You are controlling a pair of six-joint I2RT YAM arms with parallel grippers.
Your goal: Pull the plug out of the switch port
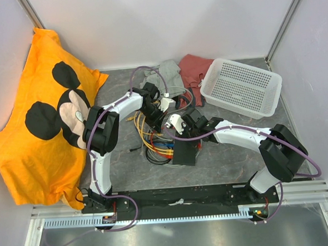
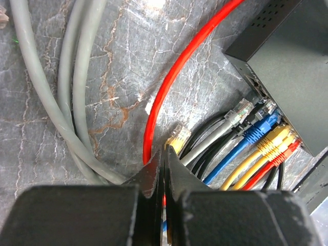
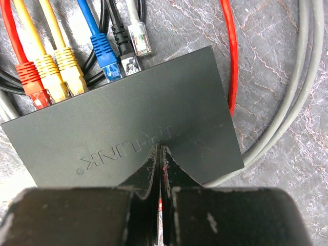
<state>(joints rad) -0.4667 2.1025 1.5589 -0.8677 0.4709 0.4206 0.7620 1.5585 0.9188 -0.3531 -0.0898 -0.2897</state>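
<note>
- Plug of clear yellowish plastic [image 2: 179, 136] lies free on the grey marbled worktop [image 2: 118, 61], right at the tips of the left pincer [image 2: 164, 154].
- Its fingers are pressed together with only a thin slit between them. Whether they pinch the plug's cable cannot be told.
- A thin red cable [image 2: 174, 77] curves past just beside these tips, and a bundle of thick grey cables [image 2: 77, 77] runs along farther left.
- The right pincer [image 3: 160, 151] is also closed, its tips set on the top face of the flat matte-black rectangular box [image 3: 154, 113], near the raised lettering.
- Along the box's far edge, a red-booted plug [image 3: 33, 87], two yellow-booted plugs [image 3: 61, 77], a blue-booted plug [image 3: 107, 61] and a black-cabled plug [image 3: 128, 61] sit in the sockets side by side.
- A clear plug on a grey cable [image 3: 139, 38] lies next to the black one, just short of the edge and seemingly not seated.
- Farther out on the worktop are a white perforated plastic basket [image 1: 241, 87], a crumpled red cloth [image 1: 195, 68], a grey cloth [image 1: 164, 73] and, at the left wall, an orange cartoon-mouse cushion [image 1: 41, 119].
</note>
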